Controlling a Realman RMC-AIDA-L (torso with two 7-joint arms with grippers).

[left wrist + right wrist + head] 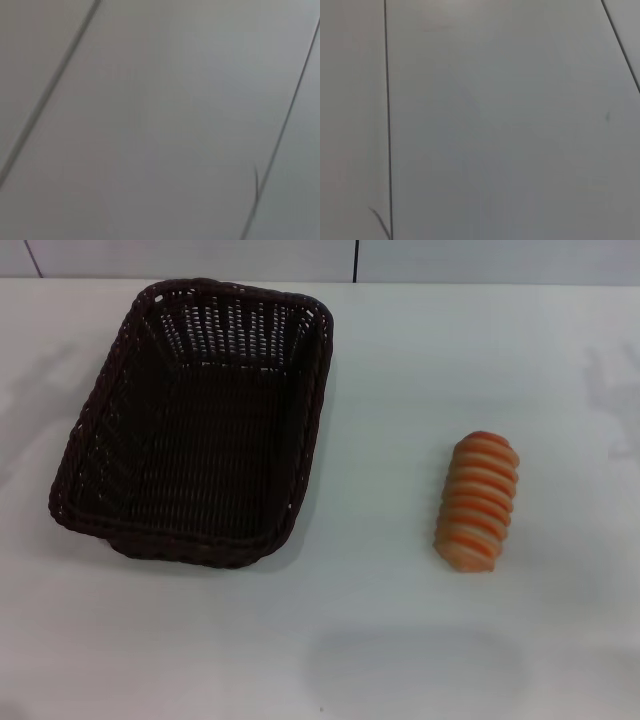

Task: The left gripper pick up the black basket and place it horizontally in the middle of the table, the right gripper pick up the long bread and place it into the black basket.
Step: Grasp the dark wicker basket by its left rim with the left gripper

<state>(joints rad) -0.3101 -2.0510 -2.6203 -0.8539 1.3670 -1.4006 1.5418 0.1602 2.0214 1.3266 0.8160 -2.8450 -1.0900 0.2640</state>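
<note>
The black basket (195,425) is a dark woven tray lying on the left half of the white table (400,640), its long side running away from me, slightly tilted. It is empty. The long bread (478,502), orange-and-cream striped, lies on the right half of the table, well apart from the basket, its length also running away from me. Neither gripper shows in the head view. Both wrist views show only plain grey panels with thin dark seams.
A tiled wall (350,258) with dark seams runs along the far edge of the table. Faint shadows fall on the table at the far left and far right.
</note>
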